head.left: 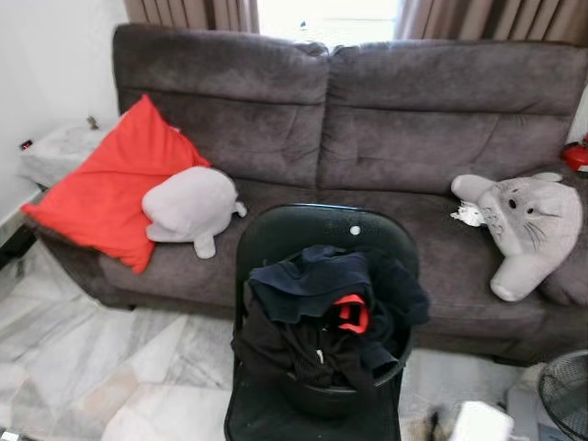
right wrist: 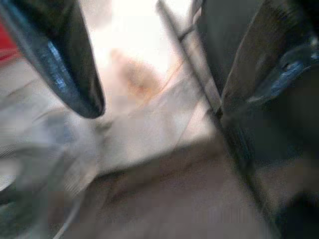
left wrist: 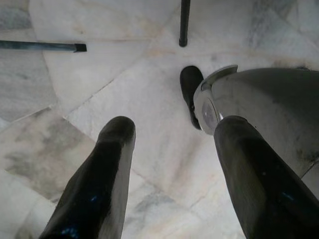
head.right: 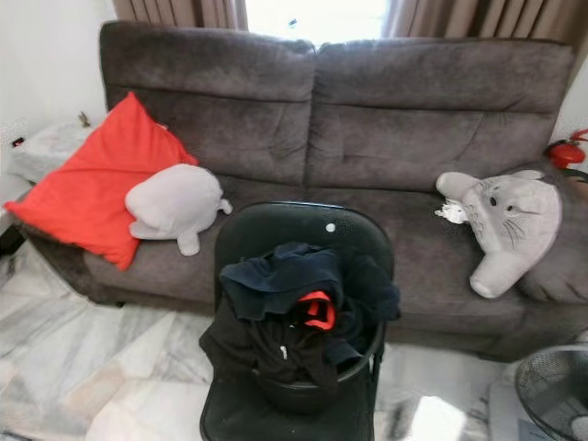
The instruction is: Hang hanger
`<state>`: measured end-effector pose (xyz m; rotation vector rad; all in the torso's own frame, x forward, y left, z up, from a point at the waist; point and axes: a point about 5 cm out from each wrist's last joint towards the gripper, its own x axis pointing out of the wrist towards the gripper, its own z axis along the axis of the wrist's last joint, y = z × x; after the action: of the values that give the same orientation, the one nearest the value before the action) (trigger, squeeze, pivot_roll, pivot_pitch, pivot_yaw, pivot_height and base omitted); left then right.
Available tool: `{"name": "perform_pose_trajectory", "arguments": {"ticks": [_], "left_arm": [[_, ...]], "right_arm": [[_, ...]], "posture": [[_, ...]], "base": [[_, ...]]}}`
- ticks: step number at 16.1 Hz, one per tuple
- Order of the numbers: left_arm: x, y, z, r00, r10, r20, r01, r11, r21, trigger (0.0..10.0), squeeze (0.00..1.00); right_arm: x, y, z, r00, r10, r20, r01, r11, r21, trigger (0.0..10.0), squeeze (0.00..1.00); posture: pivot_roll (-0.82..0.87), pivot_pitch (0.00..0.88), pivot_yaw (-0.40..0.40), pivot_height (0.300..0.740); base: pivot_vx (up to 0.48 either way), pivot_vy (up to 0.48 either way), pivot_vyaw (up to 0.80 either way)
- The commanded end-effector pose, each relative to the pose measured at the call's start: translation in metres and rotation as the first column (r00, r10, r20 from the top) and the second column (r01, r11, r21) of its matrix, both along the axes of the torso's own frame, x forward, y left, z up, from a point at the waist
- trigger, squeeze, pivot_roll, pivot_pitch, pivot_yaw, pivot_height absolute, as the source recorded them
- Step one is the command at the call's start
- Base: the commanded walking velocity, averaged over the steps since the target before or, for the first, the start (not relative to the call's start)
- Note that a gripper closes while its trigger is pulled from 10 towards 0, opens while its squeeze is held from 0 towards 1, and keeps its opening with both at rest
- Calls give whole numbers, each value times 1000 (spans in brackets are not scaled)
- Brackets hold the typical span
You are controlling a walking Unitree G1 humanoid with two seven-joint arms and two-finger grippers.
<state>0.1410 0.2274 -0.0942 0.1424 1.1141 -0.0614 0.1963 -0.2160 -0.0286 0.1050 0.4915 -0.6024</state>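
A black chair (head.left: 276, 241) stands right in front of me, before a dark grey sofa (head.left: 386, 119). A black basket (head.left: 322, 400) on its seat holds a heap of dark clothes (head.left: 317, 317) with a red piece (head.left: 352, 314) showing. I cannot make out a hanger among them. My left gripper (left wrist: 172, 184) hangs open above the marble floor (left wrist: 99, 74), nothing between its fingers. My right gripper (right wrist: 179, 74) is open too, in a blurred picture beside a dark frame (right wrist: 234, 114).
On the sofa lie a red cushion (head.left: 110, 179), a grey plush (head.left: 188, 207) and a grey cat-like plush (head.left: 528, 225) at the right. A fan (head.left: 565, 395) stands at the lower right. Marble floor (head.left: 101, 367) spreads to the left of the chair.
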Motion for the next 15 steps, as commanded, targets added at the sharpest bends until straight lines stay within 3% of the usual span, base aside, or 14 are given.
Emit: {"name": "perform_pose_trajectory", "arguments": {"ticks": [1, 2, 4, 5, 6, 7, 9, 10, 11, 12, 13, 14, 15], "left_arm": [[-4, 1, -1, 1000, -4, -10, 4, 1000, 10, 10000, 0], [-3, 1, -1, 1000, -3, -10, 3, 1000, 10, 10000, 0], [-3, 2, -1, 1000, -4, -10, 4, 1000, 10, 10000, 0], [-2, 3, 0, 1000, -10, -9, 10, 1000, 15, 10000, 0], [-1, 3, 0, 1000, -17, -8, 18, 1000, 19, 10000, 0], [-1, 3, 0, 1000, -21, -7, 21, 1000, 20, 10000, 0], [1, 4, 1, 1000, -26, -6, 26, 999, 24, 10000, 0], [2, 4, 1, 1000, -27, -4, 27, 999, 24, 10000, 0], [2, 5, 2, 1000, -28, -4, 28, 999, 24, 10000, 0], [2, 5, 2, 1000, -28, -4, 28, 999, 24, 10000, 0], [2, 5, 2, 1000, -25, -4, 25, 999, 27, 10000, 0], [2, 5, 2, 1000, -24, -3, 24, 999, 27, 10000, 0], [3, 5, 2, 1000, -20, -1, 20, 999, 27, 10000, 0]], "right_arm": [[0, -6, 20, 997, -36, 72, 40, 997, -60, 10000, 0], [-7, -14, 46, 986, -54, 159, 79, 985, -154, 10000, 0], [-6, -17, 58, 979, -43, 198, 85, 974, -212, 10000, 0], [11, -25, 98, 957, 30, 289, 75, 936, -345, 10000, 0], [27, -28, 115, 944, 81, 319, 43, 931, -363, 10000, 0], [41, -29, 124, 939, 140, 313, -4, 918, -397, 10000, 0], [72, -31, 140, 920, 270, 284, -81, 839, -538, 10000, 0], [94, -26, 150, 897, 331, 292, -129, 829, -543, 10000, 0], [112, -14, 158, 861, 392, 323, -202, 847, -491, 10000, 0], [114, -11, 159, 851, 406, 331, -223, 853, -473, 10000, 0], [124, 15, 159, 779, 537, 324, -370, 810, -454, 10000, 0], [124, 19, 156, 770, 561, 304, -398, 794, -459, 10000, 204], [123, 26, 150, 750, 595, 289, -442, 775, -451, 10000, 1000]], "posture": [[-11, 17, -3, 740], [-12, 13, 0, 740], [-13, 12, 4, 740], [-24, 6, 17, 740], [-24, 4, 18, 740], [-23, 0, 23, 740], [-19, 0, 26, 740], [-14, 0, 29, 740], [-10, 0, 32, 740], [-10, 0, 32, 740], [-1, 0, 31, 740], [4, 0, 30, 740], [4, 0, 30, 740]], "base": [[0, 0, 0], [0, 0, 0], [0, 0, 0], [0, 0, 0], [0, 0, 0], [0, 0, 0], [0, 0, 0], [0, 0, 0], [0, 0, 0], [0, 0, 0], [0, 0, 0], [0, 0, 0], [0, 0, 0]]}}
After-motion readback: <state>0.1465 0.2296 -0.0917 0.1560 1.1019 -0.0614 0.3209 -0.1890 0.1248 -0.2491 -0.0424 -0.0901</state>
